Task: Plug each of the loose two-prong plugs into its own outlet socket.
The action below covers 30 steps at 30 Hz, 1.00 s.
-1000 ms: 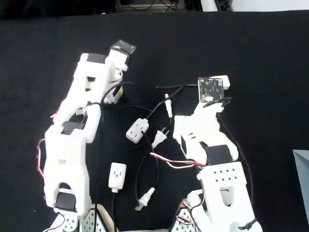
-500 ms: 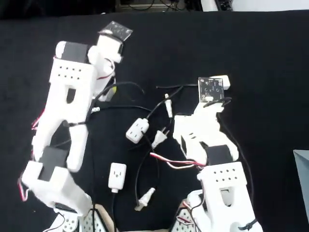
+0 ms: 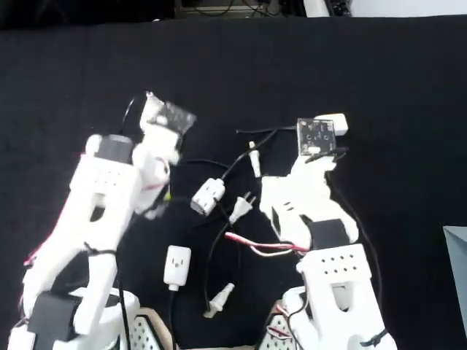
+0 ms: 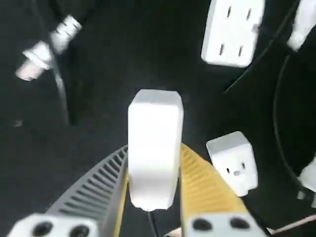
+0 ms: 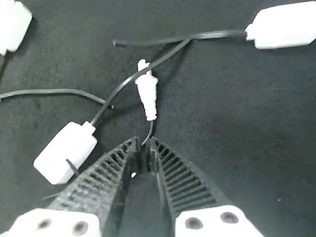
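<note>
My left gripper (image 4: 154, 148) is shut on a white outlet socket block (image 4: 154, 168), held off the black table; in the high view this gripper (image 3: 162, 198) hangs left of centre. Below it lie a two-outlet socket (image 4: 232, 32), a small cube socket (image 4: 233, 160) and a white plug (image 4: 47, 42). My right gripper (image 5: 143, 144) is shut, its tips just short of a white two-prong plug (image 5: 147, 96) whose thin cord curls to the fingertips. In the high view, loose plugs lie at mid-table (image 3: 241, 208), (image 3: 254, 159) and near the front (image 3: 221, 297).
Black cords loop across the middle of the table. Sockets lie at centre (image 3: 208, 195), near the front (image 3: 176, 264) and at the back right (image 3: 337, 122). A grey object (image 3: 456, 255) sits at the right edge. The far strip of the cloth is open.
The left arm has lifted and drawn back toward the table's front, carrying the socket block. The right arm has stayed still.
</note>
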### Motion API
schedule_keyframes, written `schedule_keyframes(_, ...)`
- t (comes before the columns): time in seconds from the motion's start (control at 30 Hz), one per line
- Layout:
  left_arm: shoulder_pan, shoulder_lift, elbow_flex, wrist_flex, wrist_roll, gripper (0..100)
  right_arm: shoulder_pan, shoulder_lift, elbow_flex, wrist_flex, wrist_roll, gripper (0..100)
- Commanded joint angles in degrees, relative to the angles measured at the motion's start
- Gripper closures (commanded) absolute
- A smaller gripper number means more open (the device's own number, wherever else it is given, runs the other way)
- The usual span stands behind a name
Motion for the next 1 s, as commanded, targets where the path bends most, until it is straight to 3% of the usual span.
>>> schedule_keyframes(0.0,0.8,-3.6,12.8,-11.0,0.5,97,-1.5,-1.1,-0.2,-1.0,0.0,95.5)
schedule_keyframes(0.2,1.5,-3.6,23.3,-20.3,0.3,96,-1.4,-0.9,-0.2,-1.0,0.0,95.5)
schedule_keyframes(0.4,1.4,-4.3,23.4,-19.0,0.8,73,-1.5,-0.9,-0.1,-1.0,0.0,95.4)
schedule_keyframes(0.77,-4.5,-4.3,12.6,-10.3,-0.8,74,-1.6,-0.8,-0.1,-1.0,0.0,95.4)
schedule_keyframes(0.97,-8.4,-3.6,14.4,-14.8,-3.5,74,-1.6,-0.8,-0.1,-1.0,0.0,95.4)
